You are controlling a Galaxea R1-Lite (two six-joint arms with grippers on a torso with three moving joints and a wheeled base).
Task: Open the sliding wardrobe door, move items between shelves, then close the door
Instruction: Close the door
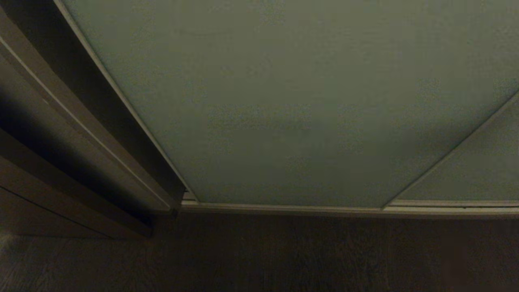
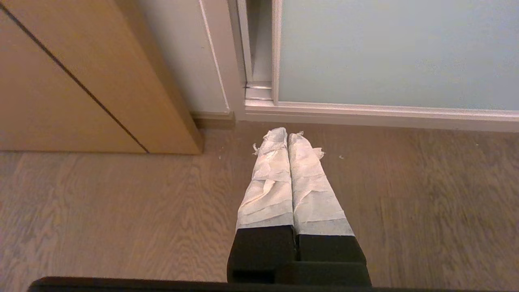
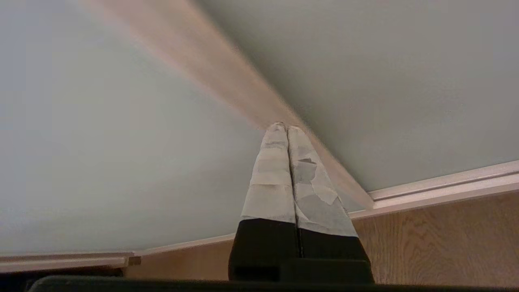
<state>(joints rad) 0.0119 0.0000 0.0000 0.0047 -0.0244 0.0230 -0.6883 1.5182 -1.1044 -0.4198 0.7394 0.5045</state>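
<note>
The door (image 1: 292, 105) fills the centre and upper right of the head view, slightly open, just clear of the dark frame (image 1: 81, 134) at the left; its long axis runs upright, from the bottom track (image 1: 284, 209) out past the top of the picture. A slanting seam at the lower right of that view marks a second panel (image 1: 478, 162), so two panels are counted. Neither arm appears in the head view. In the left wrist view, the left gripper (image 2: 288, 136) hangs low over the wood floor (image 2: 121, 211), its two taped fingers (image 2: 269, 178) pressed together and holding nothing, pointing toward the door's lower left corner and well apart from it. In the right wrist view, the right gripper (image 3: 286, 127) has its two taped fingers (image 3: 271, 178) pressed together, with the tips at the pale vertical edge strip (image 3: 227, 73) between the two panels; contact cannot be confirmed. No toys or shelves are in view.
</note>
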